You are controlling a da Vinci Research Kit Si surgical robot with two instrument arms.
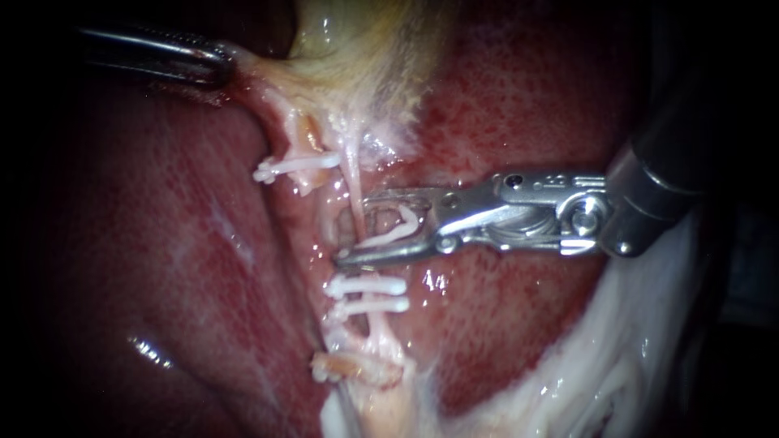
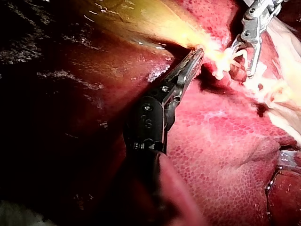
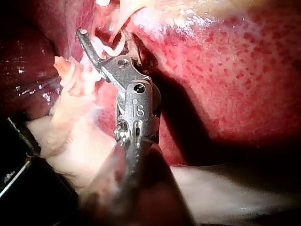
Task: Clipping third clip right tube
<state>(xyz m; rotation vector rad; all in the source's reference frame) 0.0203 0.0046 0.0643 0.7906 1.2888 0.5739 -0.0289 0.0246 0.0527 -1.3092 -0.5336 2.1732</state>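
Observation:
The right tube (image 1: 351, 178) runs down pale and thin from the gallbladder (image 1: 365, 40). My right instrument (image 1: 355, 229) comes in from the right. Its jaws stand wide apart astride this tube and hold a white clip (image 1: 393, 231) between them. Just below, two white clips (image 1: 365, 285) (image 1: 369, 307) sit across the same tube. In the right wrist view the held clip (image 3: 113, 48) curves around the tube between the jaws of the right instrument (image 3: 106, 40). My left instrument (image 1: 223, 65) is shut on pale tissue at the gallbladder's edge, also seen in the left wrist view (image 2: 196, 52).
Another white clip (image 1: 296, 166) crosses the left tube beside a cut stump. Red liver (image 1: 162, 243) lies on both sides of the tubes. White fatty tissue (image 1: 633, 365) spreads under the right instrument's shaft. A cut stump (image 1: 357, 369) sits below the two clips.

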